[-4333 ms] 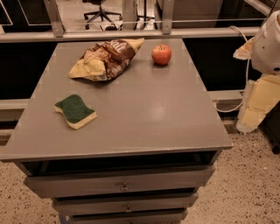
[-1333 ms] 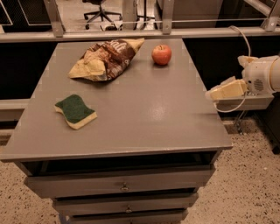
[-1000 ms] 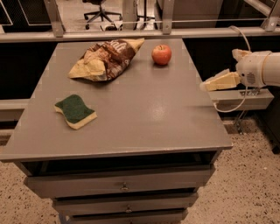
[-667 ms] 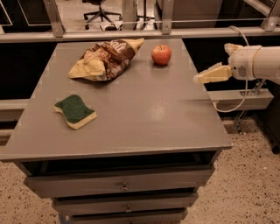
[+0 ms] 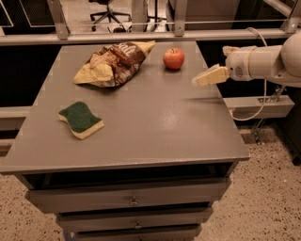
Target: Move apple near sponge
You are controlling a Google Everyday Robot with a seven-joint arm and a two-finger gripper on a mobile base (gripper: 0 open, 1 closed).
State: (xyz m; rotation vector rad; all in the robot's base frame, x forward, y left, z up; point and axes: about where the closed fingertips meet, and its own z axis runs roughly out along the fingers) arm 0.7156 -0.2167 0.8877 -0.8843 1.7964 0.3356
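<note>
A small red apple (image 5: 173, 58) stands at the far right of the grey table (image 5: 141, 122). A sponge (image 5: 81, 119) with a dark green top and pale yellow base lies at the near left. My gripper (image 5: 201, 79) comes in from the right over the table's right edge. It is to the right of the apple and a little nearer, apart from it and holding nothing.
A crumpled brown-and-yellow snack bag (image 5: 113, 63) lies at the far left of the apple. Drawers (image 5: 134, 200) sit under the tabletop. A metal rail (image 5: 141, 35) runs behind the table. An office chair (image 5: 109, 9) stands in the background.
My arm has swung down from beside the table and moved left, toward the apple. The apple, sponge and bag have not moved.
</note>
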